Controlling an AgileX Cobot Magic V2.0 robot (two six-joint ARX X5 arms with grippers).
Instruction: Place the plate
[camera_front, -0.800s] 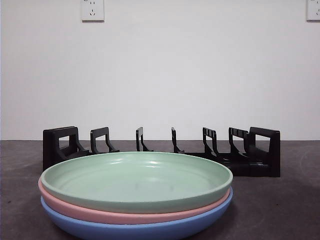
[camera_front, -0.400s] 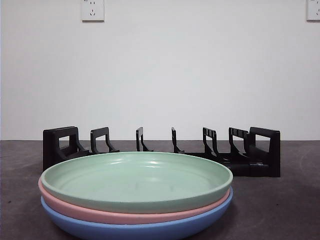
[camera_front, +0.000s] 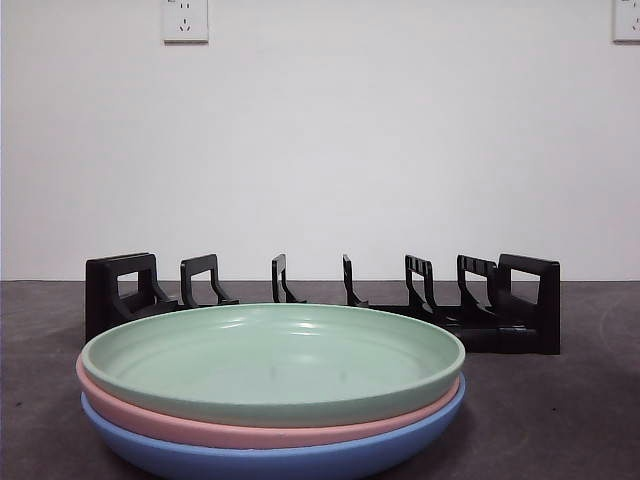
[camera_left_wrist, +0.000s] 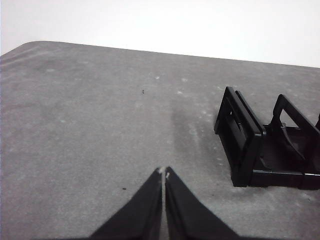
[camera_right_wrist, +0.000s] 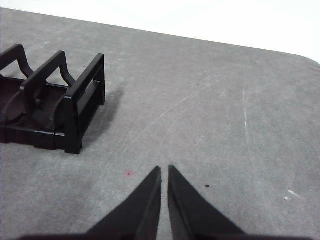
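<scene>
Three plates sit stacked right at the bottom centre of the front view: the green plate (camera_front: 272, 362) on top, nested in the pink plate (camera_front: 150, 418), which rests in the blue plate (camera_front: 260, 462) underneath, all on the dark grey counter (camera_front: 560, 420). Behind the stack, across the middle of the frame, stands the black plate rack (camera_front: 320, 300), its upright dividers spread from left to right and every slot showing free. Up on the white wall, one power socket (camera_front: 185, 19) is at the upper left and another socket (camera_front: 627, 19) clipped by the upper right corner. Neither arm shows in the front view. In the left wrist view, the left tool (camera_left_wrist: 163, 173) hovers over bare counter with its two jaws pressed together, gripping nothing; one end of the rack is at the right of that frame. In the right wrist view, the right tool (camera_right_wrist: 164, 170) hangs over bare counter too, jaws all but together with a thin slit between them, nothing held, and the rack's other end at the left of the frame.
</scene>
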